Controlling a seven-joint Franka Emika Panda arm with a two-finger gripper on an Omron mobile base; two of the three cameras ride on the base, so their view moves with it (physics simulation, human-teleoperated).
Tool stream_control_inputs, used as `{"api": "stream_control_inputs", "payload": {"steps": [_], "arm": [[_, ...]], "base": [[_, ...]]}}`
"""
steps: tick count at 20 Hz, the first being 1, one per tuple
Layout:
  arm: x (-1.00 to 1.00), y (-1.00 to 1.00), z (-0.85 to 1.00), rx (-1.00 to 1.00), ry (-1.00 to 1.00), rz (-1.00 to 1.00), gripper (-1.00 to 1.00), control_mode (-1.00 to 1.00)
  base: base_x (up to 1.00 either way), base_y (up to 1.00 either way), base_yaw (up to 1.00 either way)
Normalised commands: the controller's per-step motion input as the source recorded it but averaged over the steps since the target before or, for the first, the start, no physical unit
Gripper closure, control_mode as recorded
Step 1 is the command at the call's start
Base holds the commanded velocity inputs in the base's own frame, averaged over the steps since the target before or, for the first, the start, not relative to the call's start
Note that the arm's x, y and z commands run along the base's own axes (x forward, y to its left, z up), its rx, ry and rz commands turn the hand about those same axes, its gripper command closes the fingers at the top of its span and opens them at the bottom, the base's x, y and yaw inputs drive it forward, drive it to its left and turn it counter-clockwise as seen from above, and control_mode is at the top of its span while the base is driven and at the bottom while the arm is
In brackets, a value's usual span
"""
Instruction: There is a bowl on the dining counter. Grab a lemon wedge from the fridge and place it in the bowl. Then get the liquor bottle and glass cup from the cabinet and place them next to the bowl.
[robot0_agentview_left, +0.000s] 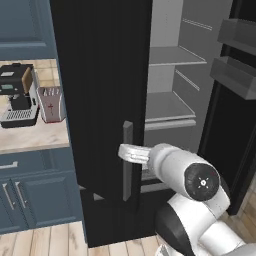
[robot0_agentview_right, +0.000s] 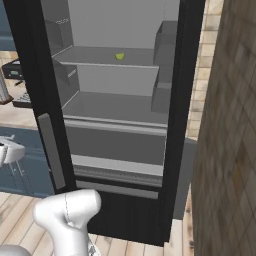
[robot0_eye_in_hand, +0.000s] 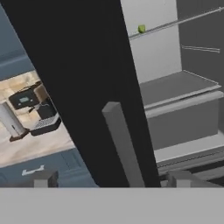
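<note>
Fridge (robot0_agentview_right: 120, 100) door stands open; interior shelves exposed.

Left of the pincer: counter with coffee machine (robot0_agentview_left: 19, 95) and toaster (robot0_agentview_left: 51, 104), both well apart from it.

Centre: door handle (robot0_eye_in_hand: 124, 148), a grey upright bar, rises just ahead of the pincer (robot0_eye_in_hand: 111, 179), between its two tips. Tips stand wide apart, one on each side of the bar, touching nothing as far as can be told. Pincer open, empty.

Right and beyond the pincer: lemon wedge (robot0_agentview_right: 119, 56) lies on the upper shelf (robot0_agentview_right: 100, 56), deep in the fridge, well apart from the pincer and above it. Also seen as a small yellow-green piece at the shelf edge (robot0_eye_in_hand: 141, 29).

Handling, judged: wedge is light, small, soft-fleshed with a firmer rind; likely slick. Hard squeeze would crush it. Best hold is across the rind faces, jaws closing gently, approach level with the shelf so the tips do not scrape it. Shelf lip may hinder a low approach.

Bowl, bottle, cup: untouched steps.
</note>
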Motion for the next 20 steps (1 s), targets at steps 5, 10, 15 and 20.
{"api": "stream_control_inputs", "payload": {"steps": [5, 10, 15, 20], "arm": [[0.0, -0.94, 0.02, 0.23, 0.02, 0.01, -1.0, -1.0], [0.3, -0.78, 0.0, 0.25, 0.04, 0.06, -1.0, -1.0], [0.57, -0.5, -0.07, 0.25, 0.04, 0.1, -1.0, -1.0], [0.49, -0.14, -0.15, 0.24, 0.0, 0.07, -1.0, -1.0]], "base": [[0.0, 0.0, 0.0], [0.0, 0.0, 0.0], [0.0, 0.0, 0.0], [0.0, 0.0, 0.0]]}}
